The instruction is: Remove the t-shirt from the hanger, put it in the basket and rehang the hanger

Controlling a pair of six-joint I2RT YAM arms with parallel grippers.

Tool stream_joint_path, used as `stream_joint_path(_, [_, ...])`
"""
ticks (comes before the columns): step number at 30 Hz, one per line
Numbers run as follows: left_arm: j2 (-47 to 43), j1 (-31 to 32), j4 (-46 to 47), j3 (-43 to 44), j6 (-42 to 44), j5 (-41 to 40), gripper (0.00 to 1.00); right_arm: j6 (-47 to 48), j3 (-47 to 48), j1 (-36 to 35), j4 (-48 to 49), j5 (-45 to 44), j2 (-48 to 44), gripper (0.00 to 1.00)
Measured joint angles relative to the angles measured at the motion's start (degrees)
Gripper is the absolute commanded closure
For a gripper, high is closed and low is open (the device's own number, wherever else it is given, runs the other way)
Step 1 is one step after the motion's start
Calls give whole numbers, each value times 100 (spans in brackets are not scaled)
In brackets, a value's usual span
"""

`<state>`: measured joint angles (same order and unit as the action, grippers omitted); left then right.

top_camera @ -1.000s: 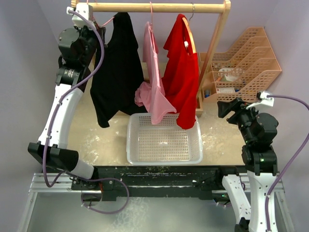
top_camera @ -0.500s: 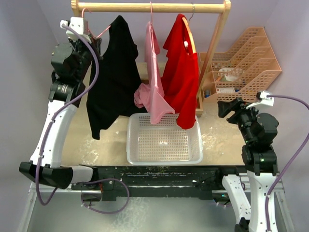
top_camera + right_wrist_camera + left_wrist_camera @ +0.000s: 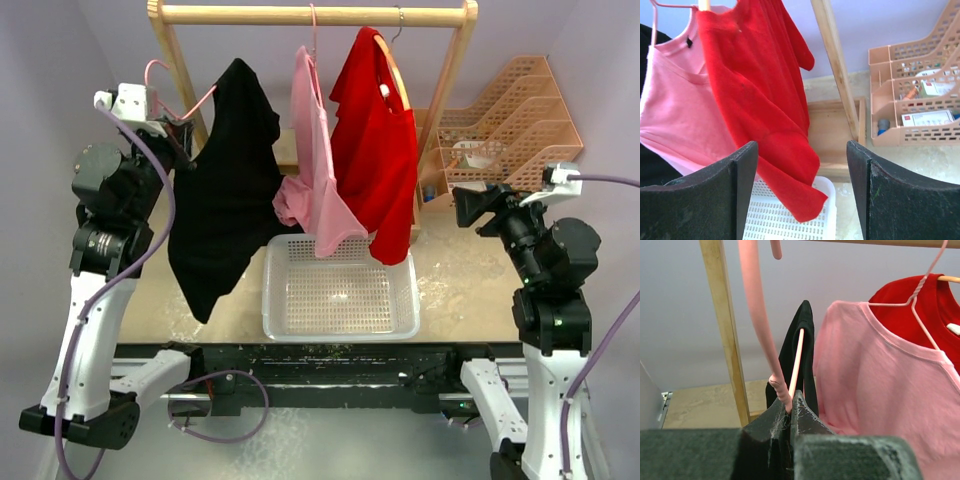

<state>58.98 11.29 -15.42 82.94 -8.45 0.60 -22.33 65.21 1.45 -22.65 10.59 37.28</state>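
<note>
The left gripper [image 3: 789, 407] is clamping its two dark fingers together on the thin pink plastic hanger [image 3: 186, 104], gripping it at the bend below the hook. That hanger is carrying the black cotton t-shirt [image 3: 225, 190], which is still draped over it. The shirt is hanging at the left of the scene, and its lower edge is dangling just left of the white perforated plastic basket [image 3: 340, 325]. The hanger's hook is sitting left of the left post of the wooden clothes rack [image 3: 310, 15], apart from the top rail.

On the rail itself, a pale pink t-shirt [image 3: 320, 170] is hanging in the middle, with its lower part bunching above the basket's far rim. A red t-shirt [image 3: 375, 140] is hanging just right of it, and the two are touching.

The right gripper [image 3: 801, 150] is hovering at the right of the scene with its fingers spread wide apart and gripping nothing. It is pointing left toward the red shirt. Beyond it, a beige slotted plastic desk organiser [image 3: 520, 110] is standing at the far right of the sandy tabletop [image 3: 455, 290]
</note>
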Motion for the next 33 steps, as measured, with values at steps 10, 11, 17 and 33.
stream_joint_path(10, [-487,0,-826,-35,20,-157,100,-31,780,-72,358,420,1060,26])
stream_joint_path(11, [-507,0,-868,-35,35,-201,100,-31,896,-125,378,404,1191,26])
stream_joint_path(17, [-634,0,-1099,-35,160,-597,100,149,1862,-1397,413,-297,2124,25])
stream_joint_path(33, [-520,0,-1244,885,616,-909,100,800,4498,-2396,120,-815,4212,25])
